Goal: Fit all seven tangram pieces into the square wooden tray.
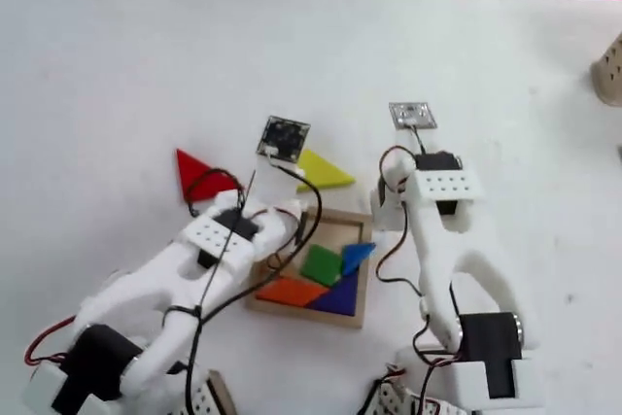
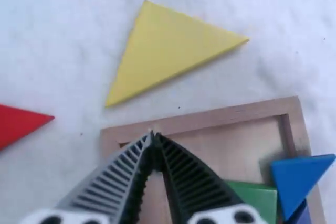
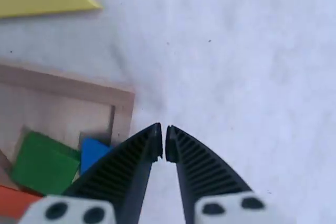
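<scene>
Judged yellow triangle (image 2: pixel 168 51) light, stiff, slick; best pinched across its edges. Found left gripper (image 2: pixel 155 141) and right gripper (image 3: pixel 163 142) closed, empty.

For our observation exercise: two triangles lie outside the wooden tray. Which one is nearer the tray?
The yellow triangle: it lies just off the rim of the tray, while the red triangle sits farther away.

The white left arm (image 1: pixel 185 269) and right arm (image 1: pixel 457 240) reach forward side by side. The left gripper (image 2: pixel 155 144) angles downward, ridged black fingers pressed together. The right gripper (image 3: pixel 163 141) angles downward too, fingertips almost touching.
</scene>
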Robot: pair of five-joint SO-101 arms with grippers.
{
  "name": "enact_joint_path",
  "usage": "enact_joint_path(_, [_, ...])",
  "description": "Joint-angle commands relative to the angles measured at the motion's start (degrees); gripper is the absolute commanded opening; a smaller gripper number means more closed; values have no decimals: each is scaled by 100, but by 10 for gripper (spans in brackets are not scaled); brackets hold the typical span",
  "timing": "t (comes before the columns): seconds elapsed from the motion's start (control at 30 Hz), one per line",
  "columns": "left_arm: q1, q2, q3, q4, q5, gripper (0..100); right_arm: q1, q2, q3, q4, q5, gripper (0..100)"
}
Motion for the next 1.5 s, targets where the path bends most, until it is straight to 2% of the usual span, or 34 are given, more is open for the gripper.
enact_joint_path(0.0, [-4,4,-273,-114,-44,21,119,-40,35,-84,-35,19])
enact_joint_path(0.17, [-4,4,-273,-114,-44,21,48,-40,211,-207,132,19])
enact_joint_path(0.4, [-4,4,-273,-123,-44,21,-576,-31,273,-330,158,19])
enact_joint_path(0.63, [-4,4,-273,-114,-53,21,-892,-84,299,-400,158,19])
enact_joint_path(0.8, [259,4,-264,-97,-79,21,-620,-549,132,22,211,19])
enact_joint_path(0.93, [866,4,-299,-97,-492,21,-136,-1226,448,66,211,19])
enact_joint_path(1.17, [2176,66,-448,-97,-9,21,312,-1402,888,-365,211,19])
enact_joint_path(1.3, [2519,66,-695,-220,132,21,409,-1314,844,-523,211,19])
enact_joint_path(1.47, [2712,391,-1055,-281,149,24,901,-1262,703,-549,167,19])
